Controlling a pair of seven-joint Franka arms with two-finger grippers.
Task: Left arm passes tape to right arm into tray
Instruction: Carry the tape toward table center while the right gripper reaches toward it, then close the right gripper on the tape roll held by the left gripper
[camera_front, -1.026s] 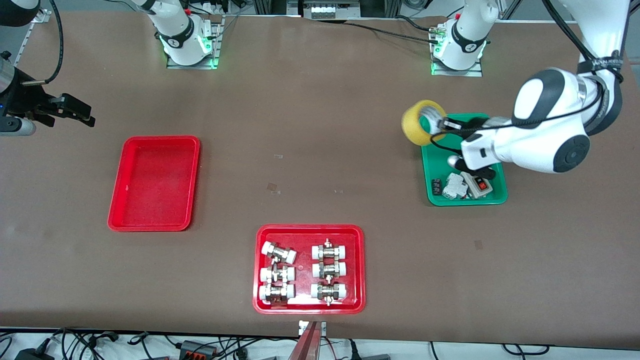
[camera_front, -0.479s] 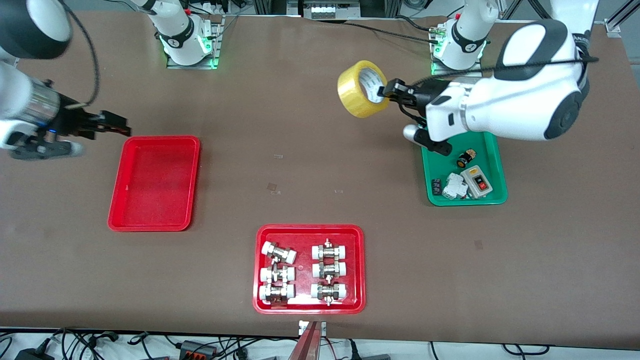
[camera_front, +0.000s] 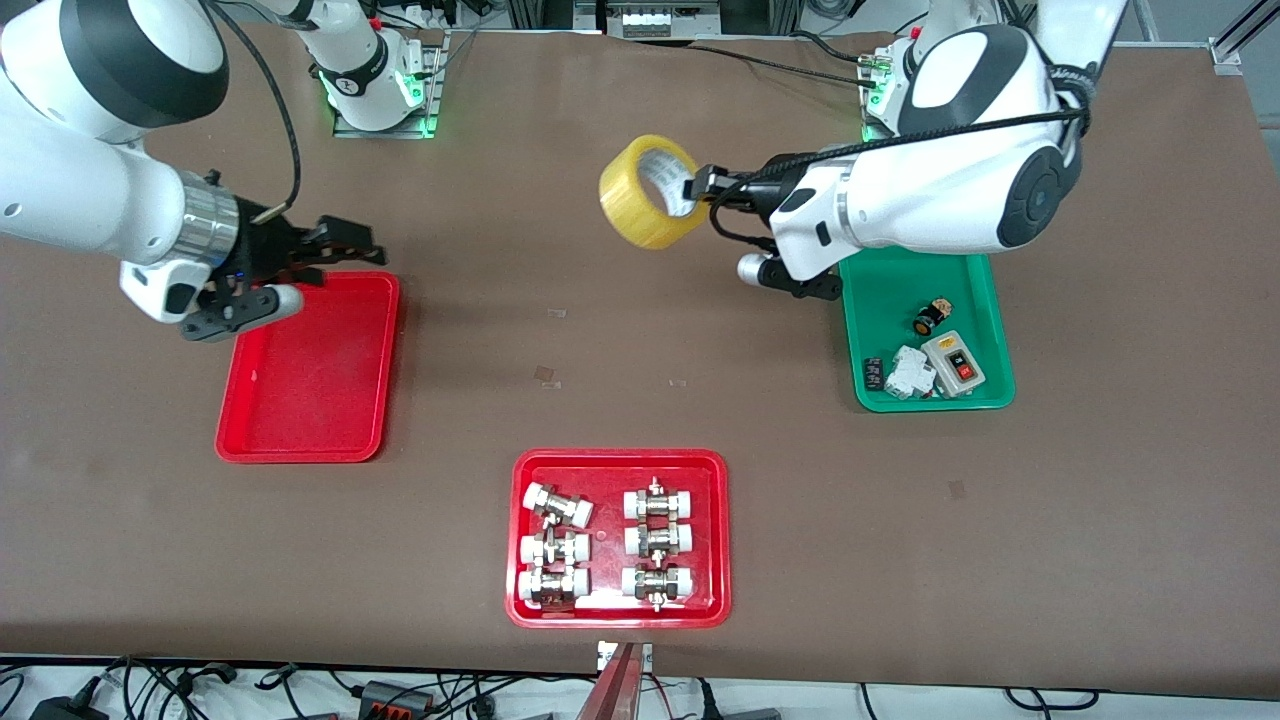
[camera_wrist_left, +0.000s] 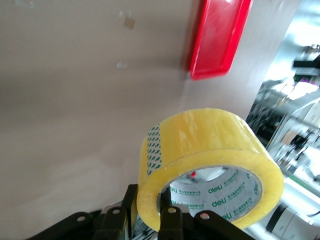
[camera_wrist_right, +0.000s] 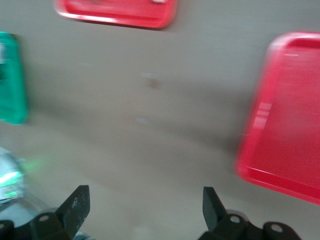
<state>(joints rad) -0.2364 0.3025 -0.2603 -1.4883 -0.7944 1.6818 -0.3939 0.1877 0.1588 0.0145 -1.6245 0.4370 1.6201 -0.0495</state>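
Yellowish tape (camera_front: 650, 191) hung in the air over the bare brown surface (camera_front: 620, 340), well apart from the plain red tray (camera_front: 309, 368) at the right arm's end. The left gripper (camera_front: 697, 186) held it, jaws pinching the roll's wall, one finger inside the white core; the left wrist view showed the roll (camera_wrist_left: 207, 165) clamped close to the camera. The right gripper (camera_front: 340, 243) hovered over that tray's rim, the edge farthest from the front camera, jaws spread wide and empty, pointing toward the roll. The green tray (camera_front: 930, 350) lay under the left arm (camera_front: 930, 200).
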